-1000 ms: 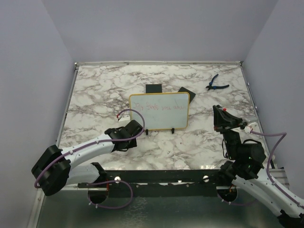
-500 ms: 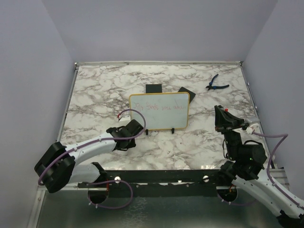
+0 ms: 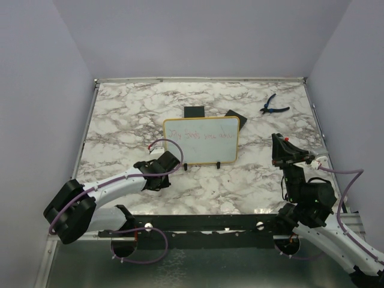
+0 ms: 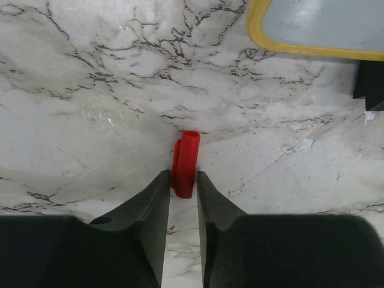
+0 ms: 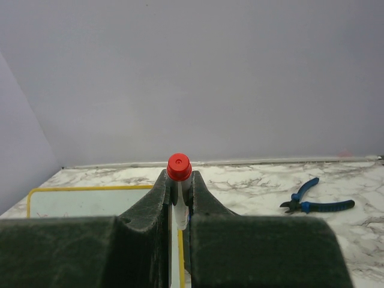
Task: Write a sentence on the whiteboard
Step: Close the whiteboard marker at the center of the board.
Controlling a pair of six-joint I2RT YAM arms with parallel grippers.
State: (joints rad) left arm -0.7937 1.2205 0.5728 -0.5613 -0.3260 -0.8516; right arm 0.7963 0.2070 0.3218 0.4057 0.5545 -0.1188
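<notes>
Handwriting (image 3: 201, 135) in faint red is seen as one line across the upper part of the whiteboard (image 3: 201, 151). The board is stood on two small black feet near the middle of the marble surface (image 3: 120, 120), a little toward its far edge. Two black squares (image 3: 194, 112) (image 3: 235, 115) are laid just behind it, and blue-handled pliers (image 3: 275, 107) are placed near the far right corner.

The left hand (image 4: 183, 180) is held low over the surface, just beside the board's near left corner. A red cap (image 4: 187, 153) is lying flat on the marble, and its near end is flanked closely by the two fingers. Whether the cap is actually pinched cannot be told.

The right hand (image 5: 179, 193) is raised near the right edge, well apart from the board. It is closed on a white marker (image 5: 179, 166), which is held upright with its red end shown above the fingertips.
</notes>
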